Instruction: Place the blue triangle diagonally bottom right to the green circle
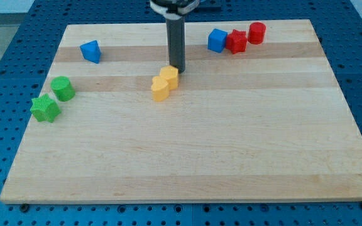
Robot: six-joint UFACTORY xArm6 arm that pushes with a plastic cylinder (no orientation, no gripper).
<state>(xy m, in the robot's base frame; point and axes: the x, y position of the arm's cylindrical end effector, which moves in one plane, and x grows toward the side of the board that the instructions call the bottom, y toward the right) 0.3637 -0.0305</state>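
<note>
Tool is a bare rod, nothing to clench or grasp; my tip (178, 69) sits near the worktop's (187, 157) top edge around mid-width, just beside the upper of two touching yellow blocks (164, 83), shapes unclear. Blue triangle (90, 51) is near the top-left corner, well apart from my tip; green circle (63, 88) sits below it by the left edge, green star (45, 108) just beside. Near the top-right corner: blue cube (217, 39) touching red star (235, 42), red cylinder (257, 32) close by.
</note>
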